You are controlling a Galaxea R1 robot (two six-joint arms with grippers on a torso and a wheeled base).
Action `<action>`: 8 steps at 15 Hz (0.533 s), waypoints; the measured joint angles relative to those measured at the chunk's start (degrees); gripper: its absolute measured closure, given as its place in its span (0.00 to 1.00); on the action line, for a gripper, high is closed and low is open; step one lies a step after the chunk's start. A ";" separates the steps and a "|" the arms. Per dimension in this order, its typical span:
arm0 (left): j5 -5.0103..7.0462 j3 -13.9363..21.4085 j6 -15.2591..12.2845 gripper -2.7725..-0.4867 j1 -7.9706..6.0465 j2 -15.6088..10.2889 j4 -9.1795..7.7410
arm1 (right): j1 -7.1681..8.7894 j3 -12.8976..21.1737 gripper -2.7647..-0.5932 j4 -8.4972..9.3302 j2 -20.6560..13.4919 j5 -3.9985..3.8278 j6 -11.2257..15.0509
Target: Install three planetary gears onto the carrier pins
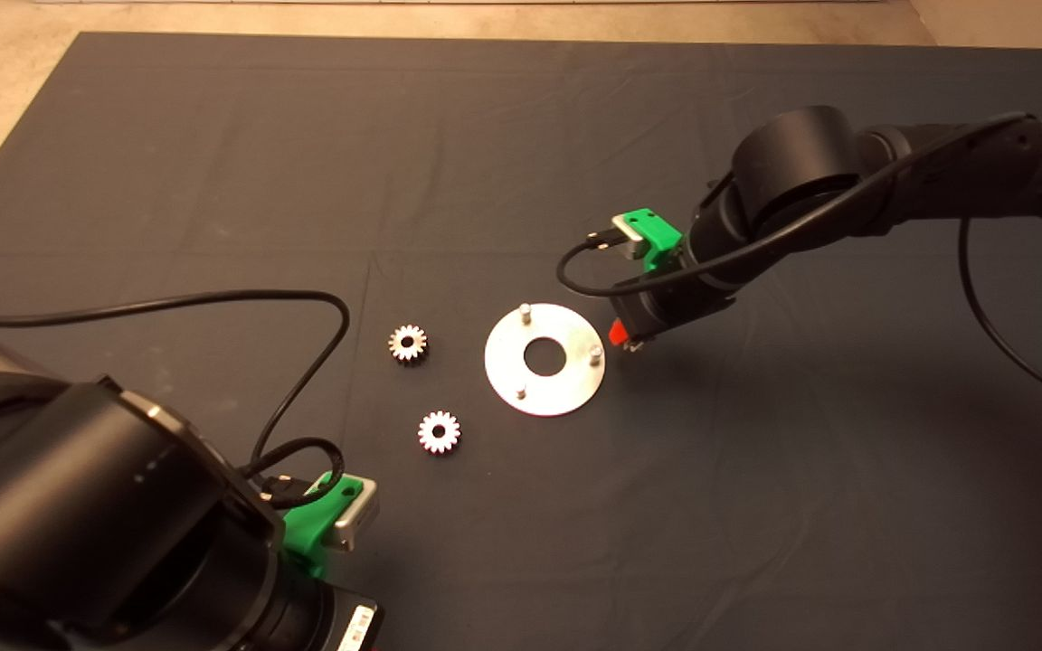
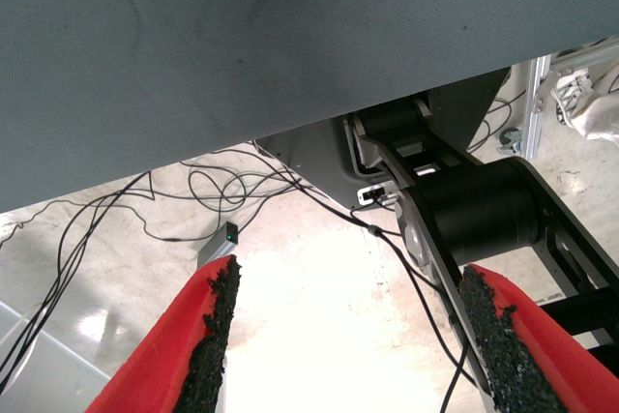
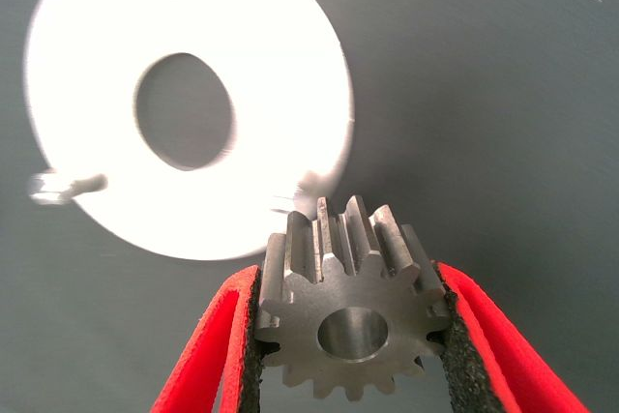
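The dark mat covers the surface, and the head view takes in nearly all of it. The right arm comes in from 3 o'clock and slopes down toward the middle. The left arm is parked at 8 o'clock. The shiny disc lies flat near the centre with three carrier pins standing on it, all bare. Two planetary gears lie flat on the mat at 9 o'clock of the disc, apart from it: one gear farther up, the other gear lower.

From the head view the right gripper shows only a bit of red at 3 o'clock of the disc, just off its rim. The right wrist view supplies what is hidden there: the jaws are clamped on the third gear, black pads pressed on its teeth at both sides, its bore facing the camera, the disc just beyond it.

The left gripper shows its fingers only in the left wrist view: jaws spread wide, nothing between them, with the mat's edge, floor cables and a black frame past them.
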 joint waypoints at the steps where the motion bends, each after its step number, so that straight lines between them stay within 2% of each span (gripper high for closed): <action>1: 0.01 0.00 0.02 0.51 0.00 0.00 0.01 | 0.02 0.00 0.80 0.00 1.21 -0.01 0.00; 4: 0.02 0.00 0.02 0.51 0.00 -0.02 0.01 | 0.02 -0.55 0.80 0.15 3.56 -0.09 0.00; 6: 0.00 0.00 0.02 0.51 -0.02 -0.17 0.00 | 0.00 -0.82 0.80 0.15 3.98 -0.17 0.00; 8: 0.00 0.00 0.02 0.51 0.00 -0.26 0.01 | 0.00 -1.12 0.80 0.19 4.09 -0.77 0.00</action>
